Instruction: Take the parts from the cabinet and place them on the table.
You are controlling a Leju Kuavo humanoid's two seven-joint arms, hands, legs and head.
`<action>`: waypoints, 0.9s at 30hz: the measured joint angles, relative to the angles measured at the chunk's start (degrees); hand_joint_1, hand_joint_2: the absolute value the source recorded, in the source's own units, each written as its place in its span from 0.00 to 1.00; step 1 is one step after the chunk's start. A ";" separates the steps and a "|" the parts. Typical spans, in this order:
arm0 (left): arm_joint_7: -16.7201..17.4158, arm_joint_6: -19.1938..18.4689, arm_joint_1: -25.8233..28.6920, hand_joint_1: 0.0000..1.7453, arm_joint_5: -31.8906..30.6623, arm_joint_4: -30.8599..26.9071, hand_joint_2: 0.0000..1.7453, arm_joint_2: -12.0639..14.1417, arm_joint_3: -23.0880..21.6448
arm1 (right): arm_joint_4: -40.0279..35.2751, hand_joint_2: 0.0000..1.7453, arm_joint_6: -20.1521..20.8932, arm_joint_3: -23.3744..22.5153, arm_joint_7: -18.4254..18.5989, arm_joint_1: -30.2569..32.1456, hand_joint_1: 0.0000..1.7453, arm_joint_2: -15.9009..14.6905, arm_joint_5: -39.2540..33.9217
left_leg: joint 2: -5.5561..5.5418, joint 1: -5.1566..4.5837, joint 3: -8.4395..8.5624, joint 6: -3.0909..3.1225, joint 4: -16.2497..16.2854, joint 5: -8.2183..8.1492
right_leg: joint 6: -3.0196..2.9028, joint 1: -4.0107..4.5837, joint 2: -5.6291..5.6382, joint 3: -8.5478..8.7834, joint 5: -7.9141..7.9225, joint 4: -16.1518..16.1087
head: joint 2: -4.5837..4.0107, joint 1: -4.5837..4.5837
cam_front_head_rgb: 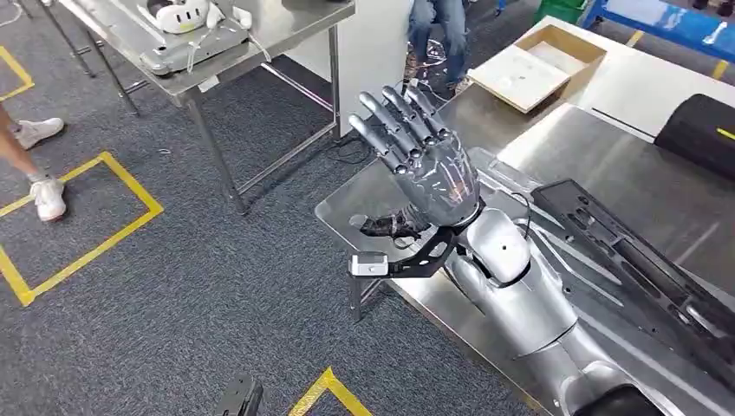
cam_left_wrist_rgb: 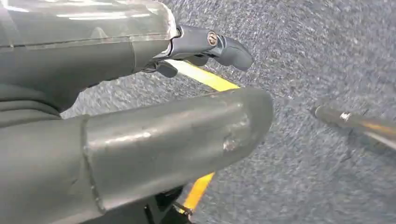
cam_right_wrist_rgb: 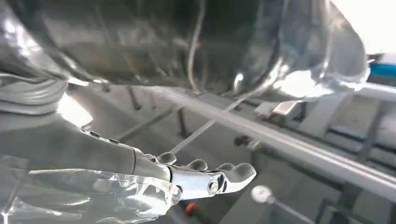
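Head view shows the right hand (cam_front_head_rgb: 425, 156) held up near the middle of the frame. Its fingers are spread wide and point to the upper left. It holds nothing. In the right wrist view the right hand (cam_right_wrist_rgb: 140, 182) also has nothing in it.

A long black part (cam_front_head_rgb: 624, 256) lies flat on the shiny steel table (cam_front_head_rgb: 607, 165), at the right of the frame. Its long side runs from the middle right down to the lower right corner. So the part lies to the lower right of the right hand, well apart from the fingers and beside the silver arm. I see no cabinet in these pictures, so I cannot tell where more parts are.

The right hand is over the table's near corner, close to its left edge. Past that edge, to the left, is grey carpet (cam_front_head_rgb: 173, 286) with yellow tape lines (cam_front_head_rgb: 87, 225), so there is lots of room that way. A flat cardboard box (cam_front_head_rgb: 537, 61) sits at the upper right, far from the hand.

Left wrist view shows the left hand (cam_left_wrist_rgb: 116, 84) over the carpet. Its thumb and a finger are apart with nothing between them. The right hand is much nearer the part.

I think this part is already set down, and the hand is free to go for another.
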 joint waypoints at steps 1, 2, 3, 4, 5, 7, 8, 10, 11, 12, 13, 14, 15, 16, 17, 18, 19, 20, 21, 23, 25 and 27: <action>0.00 -0.33 0.04 0.00 0.04 0.00 0.00 0.02 0.24 | 0.37 0.00 0.06 0.16 -0.02 -0.16 0.00 0.20 -0.13 | -0.89 -0.01 0.04 0.00 0.08 -0.01 | -0.09 0.00 0.04 -0.41 1.17 0.06 | 0.00 -0.02; 0.00 -0.49 0.12 0.00 0.15 0.00 0.00 0.02 0.33 | 0.75 0.00 0.09 0.22 -0.02 -0.47 0.00 0.40 -0.18 | -1.78 -0.04 0.08 -0.02 0.17 -0.02 | -0.28 0.00 0.15 0.41 3.49 -2.50 | 0.00 -0.02; 0.00 -0.74 0.13 0.00 0.35 0.00 0.00 0.02 0.40 | 1.03 0.00 0.15 0.31 -0.02 -0.93 0.00 0.63 -0.20 | -2.63 -0.05 0.15 -0.08 0.29 -0.07 | -0.58 -0.01 0.55 2.16 6.46 -6.95 | 0.00 0.00; -0.02 -0.90 0.09 0.00 0.37 0.00 0.00 0.02 0.46 | 1.25 0.00 0.15 0.50 -0.02 -1.46 0.00 0.90 -0.22 | -3.35 -0.08 0.20 -0.19 0.36 -0.14 | -0.94 0.01 1.79 4.19 9.20 -11.84 | 0.00 -0.02; -0.04 -1.05 0.11 0.00 0.44 0.04 0.00 -0.11 0.53 | 1.42 0.00 0.15 0.59 -0.07 -1.87 0.00 0.92 -0.26 | -3.76 0.13 0.03 -0.27 0.40 -0.18 | -1.34 -0.08 4.75 5.33 10.13 -15.41 | 0.00 0.00; -0.07 -1.45 -0.01 0.00 0.57 0.04 0.00 -0.13 0.68 | 1.88 0.00 0.15 0.72 -0.24 -2.20 0.00 1.34 -0.77 | -5.09 0.11 -0.60 -1.08 0.64 -0.03 | -1.15 0.00 4.61 6.06 9.54 -16.76 | 0.00 -0.04; -0.07 -1.45 0.22 0.00 0.57 0.04 0.00 -0.13 0.79 | 2.21 0.00 0.07 0.90 -0.42 -2.47 0.00 1.69 -0.96 | -5.70 0.37 -0.75 -1.48 0.54 0.03 | -1.25 0.27 4.22 6.07 9.47 -16.81 | 0.00 0.02; -0.07 -1.38 0.68 0.00 0.55 0.04 0.00 -0.02 0.99 | 2.95 0.00 -0.04 1.07 -0.55 -3.13 0.00 2.04 -1.18 | -6.82 0.24 -0.90 -2.29 0.40 0.05 | -1.97 -0.66 2.91 6.69 9.90 -17.85 | 0.00 -0.02; -0.13 -1.38 0.91 0.00 0.57 0.04 0.00 0.11 1.07 | 3.26 0.00 -0.06 1.18 -0.57 -3.42 0.00 2.32 -1.23 | -3.76 0.01 -1.11 -2.46 1.41 -0.59 | -2.07 -0.33 2.14 7.16 10.01 -18.28 | 0.00 -0.06; -0.11 -1.38 0.85 0.00 0.55 0.04 0.00 0.09 1.07 | 3.43 0.00 -0.22 1.27 -0.57 -3.62 0.00 2.58 -1.27 | -0.97 0.05 -2.27 -2.88 3.92 -2.20 | -2.51 -0.31 1.57 7.44 9.99 -18.41 | 0.00 -0.37; -0.13 -1.36 0.70 0.00 0.55 0.04 0.00 0.09 1.10 | 3.65 0.00 -0.22 1.36 -0.59 -3.79 0.00 2.58 -1.27 | 0.45 0.33 -4.48 -3.28 8.46 -4.41 | -2.76 -0.10 0.51 7.61 9.87 -18.39 | 0.00 -0.35; -0.13 -1.29 0.66 0.00 0.57 0.04 0.00 0.11 1.14 | 3.94 0.00 -0.22 1.42 -0.61 -3.78 0.00 2.58 -1.29 | 1.15 0.53 -6.81 -3.56 13.01 -6.26 | -2.81 0.00 -0.40 7.75 9.68 -18.36 | 0.00 -0.35; -0.13 -1.14 0.76 0.00 0.66 0.04 0.00 0.11 1.20 | 4.28 0.00 -0.13 1.53 -0.61 -3.78 0.00 2.60 -1.29 | 1.43 0.69 -8.74 -3.82 16.50 -7.18 | -2.79 -0.01 -1.29 7.81 9.55 -18.32 | 0.00 -0.35; -0.15 -1.05 0.95 0.00 0.87 0.04 0.00 0.11 1.31 | 4.53 0.00 -0.06 1.64 -0.61 -3.80 0.00 2.74 -1.29 | 1.61 0.86 -9.31 -4.02 17.24 -6.71 | -2.70 -0.03 -2.02 7.85 9.44 -18.29 | 0.00 -0.35; -0.33 -0.99 1.15 0.00 1.01 0.04 0.00 0.22 1.51 | 4.74 0.00 0.04 1.73 -0.61 -3.92 0.00 2.89 -1.29 | 1.79 1.01 -8.40 -4.20 15.15 -5.00 | -2.53 -0.07 -2.84 7.92 9.25 -18.18 | 0.00 -0.35; -0.46 -0.88 1.24 0.00 1.03 0.04 0.00 0.33 1.66 | 4.94 0.00 0.06 1.84 -0.66 -4.23 0.00 3.00 -1.29 | 2.09 1.07 -6.27 -4.23 10.84 -2.58 | -2.30 -0.17 -3.52 8.00 8.99 -17.95 | 0.00 -0.35; -0.59 -0.79 1.23 0.00 1.07 0.04 0.00 0.44 1.71 | 5.14 0.00 0.04 1.97 -0.68 -4.73 0.00 3.06 -1.29 | 3.07 1.07 -3.46 -4.19 5.47 -0.09 | -2.04 -0.25 -4.16 8.09 8.62 -17.62 | 0.00 -0.35; -0.68 -0.75 1.17 0.00 1.11 0.04 0.00 0.48 1.73 | 5.29 0.00 0.07 2.10 -0.70 -5.26 0.00 3.26 -1.29 | 5.21 0.92 -1.51 -4.13 1.22 0.58 | -1.64 -0.15 -4.76 8.20 8.23 -17.33 | 0.00 -0.35; -0.77 -0.70 1.02 0.00 1.16 0.04 0.00 0.48 1.79 | 5.47 0.00 0.04 2.14 -0.70 -5.72 0.00 3.33 -1.40 | 5.51 0.25 -1.17 -3.47 1.03 0.10 | -1.20 0.40 -5.09 8.08 7.95 -17.11 | 0.00 -0.35; -0.81 -0.57 1.06 0.00 1.22 0.04 0.00 0.48 2.01 | 5.73 0.00 0.04 2.47 -0.72 -6.36 0.00 3.48 -1.66 | 4.20 0.27 -1.49 -2.57 1.06 0.21 | -0.83 0.56 -5.96 8.36 7.86 -17.26 | 0.00 -0.31; -0.90 -0.48 1.27 0.00 1.40 0.04 0.00 0.50 2.17 | 6.15 0.00 0.09 2.69 -0.72 -6.51 0.00 3.72 -1.88 | 2.83 0.29 -1.42 -1.74 0.86 0.23 | -0.10 0.31 -7.08 8.89 7.62 -17.58 | 0.00 -0.28; -1.01 -0.46 1.34 0.00 1.38 0.07 0.00 0.44 2.21 | 6.62 0.00 0.20 3.19 -0.74 -7.16 0.00 3.98 -1.90 | 1.89 0.64 -1.23 -1.11 0.53 0.49 | 0.22 -0.14 -2.76 7.62 5.10 -14.35 | 0.00 -0.28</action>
